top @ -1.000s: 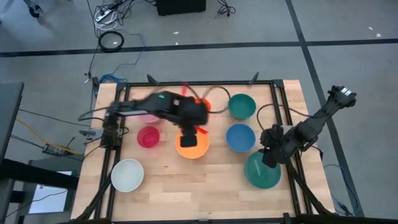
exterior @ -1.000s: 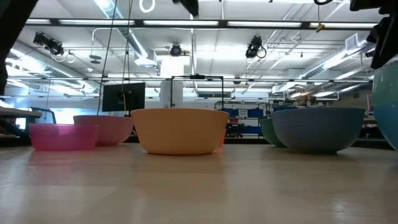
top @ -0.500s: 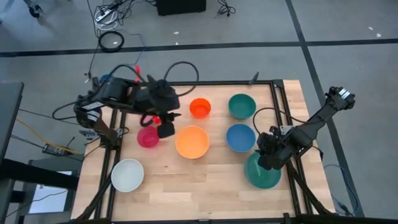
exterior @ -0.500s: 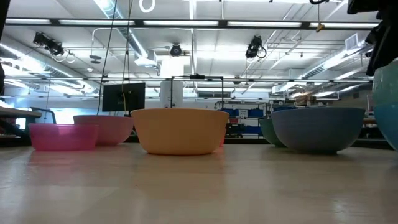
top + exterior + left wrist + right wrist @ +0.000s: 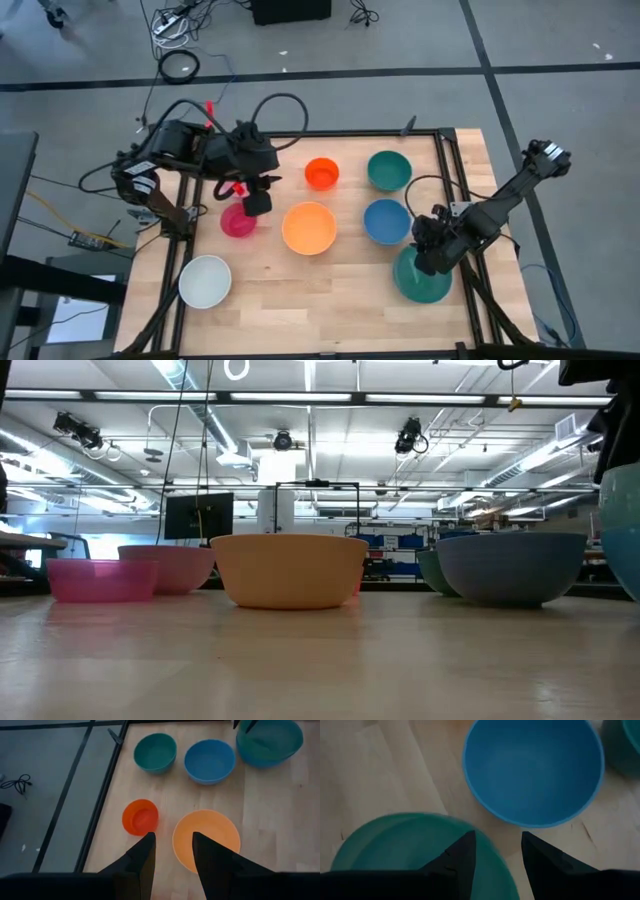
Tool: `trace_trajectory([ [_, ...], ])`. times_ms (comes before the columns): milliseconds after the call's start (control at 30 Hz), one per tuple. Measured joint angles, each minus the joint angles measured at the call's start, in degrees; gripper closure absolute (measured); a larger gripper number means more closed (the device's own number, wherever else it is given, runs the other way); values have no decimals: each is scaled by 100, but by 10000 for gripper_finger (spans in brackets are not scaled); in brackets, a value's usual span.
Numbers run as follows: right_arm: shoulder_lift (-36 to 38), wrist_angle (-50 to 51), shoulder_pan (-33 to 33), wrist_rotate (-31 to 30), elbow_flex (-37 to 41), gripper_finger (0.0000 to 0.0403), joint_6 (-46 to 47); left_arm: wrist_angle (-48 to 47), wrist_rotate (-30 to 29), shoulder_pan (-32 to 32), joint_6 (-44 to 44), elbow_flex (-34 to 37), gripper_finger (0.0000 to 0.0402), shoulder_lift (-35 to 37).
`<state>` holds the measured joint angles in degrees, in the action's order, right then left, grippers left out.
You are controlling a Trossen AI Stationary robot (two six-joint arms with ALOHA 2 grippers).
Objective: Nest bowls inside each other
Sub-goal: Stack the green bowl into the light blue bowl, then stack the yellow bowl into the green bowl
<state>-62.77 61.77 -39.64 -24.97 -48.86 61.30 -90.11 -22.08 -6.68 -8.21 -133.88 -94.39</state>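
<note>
Single bowls stand on the wooden table: white (image 5: 205, 281), magenta (image 5: 236, 222), yellow-orange (image 5: 308, 228), orange-red (image 5: 321, 173), dark green (image 5: 388, 170) and blue (image 5: 386, 221); a large teal one (image 5: 422, 277) sits nested in another blue one. A pink bowl (image 5: 170, 568) shows behind the magenta one in the low view; in the high view my left arm mostly hides it. My left gripper (image 5: 257, 204) hangs open and empty above the magenta bowl. My right gripper (image 5: 497, 855) is open at the teal bowl's far rim, one finger over its inside and one outside. My right gripper comes slanting down at the large teal bowl's rim (image 5: 487, 845) on the side facing the blue bowl. One finger (image 5: 462, 857) stands inside the rim and one (image 5: 540, 860) outside. I cannot tell whether either finger touches it.
Black frame rails (image 5: 440, 190) run along the table's left, far and right sides. Bare wood (image 5: 310, 295) lies between the white and teal bowls along the near edge. Cables (image 5: 180, 65) lie on the floor beyond the table.
My left gripper has risen from over the yellow-orange bowl and swung toward the table's left edge, ending above the magenta bowl with nothing in it. The bowls have stayed where they were.
</note>
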Motion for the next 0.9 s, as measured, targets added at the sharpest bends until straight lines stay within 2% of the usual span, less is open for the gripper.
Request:
trace_trajectory([
  [367, -594, -17, 0, 120, 0, 259, 15, 6, -55, -4, -35, 2, 265, 0],
  [567, -601, -21, -3, 92, 0, 259, 66, 9, -53, -4, -33, 2, 264, -2],
  [667, -452, 7, -63, -263, -78, 259, 89, 9, -53, -9, 40, 2, 264, -2],
  [900, -22, -22, -185, -1775, -732, 259, -553, 12, -327, -9, -140, 13, 264, 279],
])
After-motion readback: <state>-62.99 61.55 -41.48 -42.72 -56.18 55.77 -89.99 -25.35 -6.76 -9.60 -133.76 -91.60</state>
